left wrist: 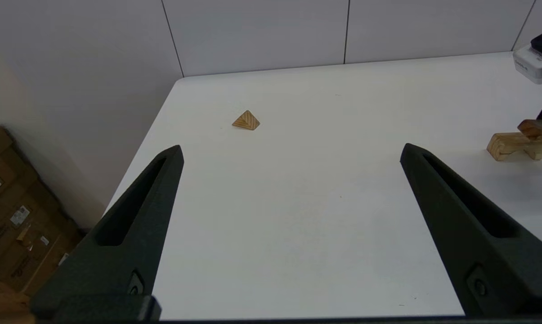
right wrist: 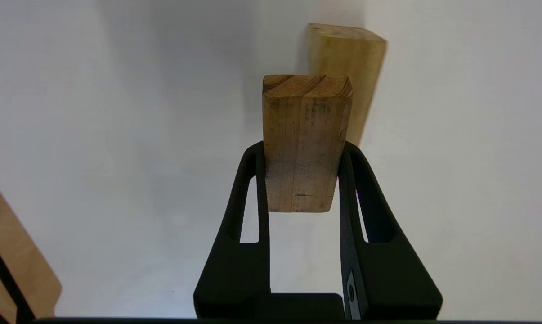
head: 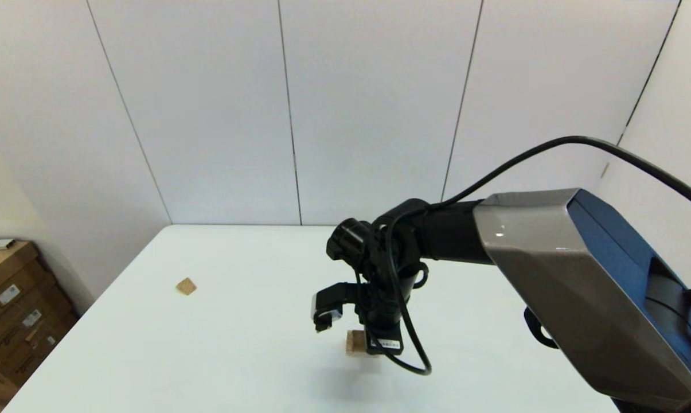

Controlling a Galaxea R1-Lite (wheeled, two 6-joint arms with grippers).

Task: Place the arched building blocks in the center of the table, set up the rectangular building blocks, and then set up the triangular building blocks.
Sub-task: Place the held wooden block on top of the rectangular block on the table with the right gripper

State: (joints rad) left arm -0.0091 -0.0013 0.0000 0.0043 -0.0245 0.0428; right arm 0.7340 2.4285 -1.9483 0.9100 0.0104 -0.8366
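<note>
text: none legible — cardboard boxes | labels too small to read

The pale notched wooden arch block sits mid-worktop; the flat brown wooden slab hangs just above it; the small tan wooden wedge lies far left.

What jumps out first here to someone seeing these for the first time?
The right gripper dominates mid-table, reaching down with its jaws shut on the darker rectangular block, held just over the pale arched block. Far off near the table's left edge, the small triangular block sits alone. The left gripper hangs open above bare tabletop, holding nothing.
</note>
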